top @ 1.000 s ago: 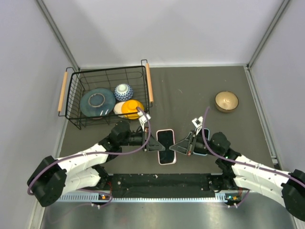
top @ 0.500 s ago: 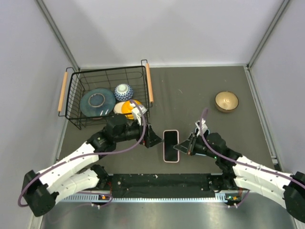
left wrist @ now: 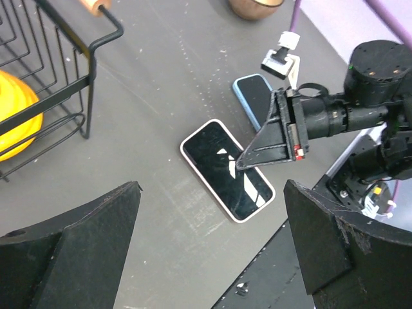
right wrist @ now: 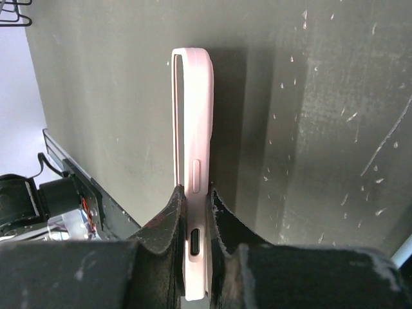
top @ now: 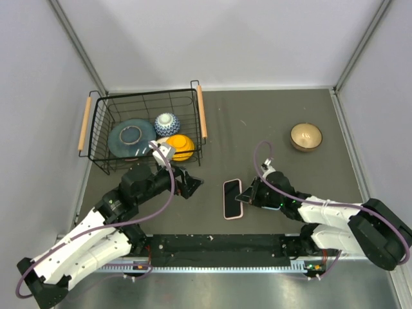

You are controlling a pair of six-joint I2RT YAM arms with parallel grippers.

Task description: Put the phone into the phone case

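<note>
Backed off since a second ago: left gripper, jaws spread wide and empty, pressing apparently done. Ahead of them, screen up, phone, seemingly seated in phone case. Clamped between right gripper jaws, one case edge, presumably for steadying.

The right gripper is pinching the right long edge of the pink phone case, so that side is being blocked. The case's left edge is facing bare table, with the left gripper hanging near it, jaws spread wide. A wire basket is crowding the back left. A blue-rimmed phone is lying close on the case's right, under the right arm. A brass bowl is sitting well apart, back right.
</note>
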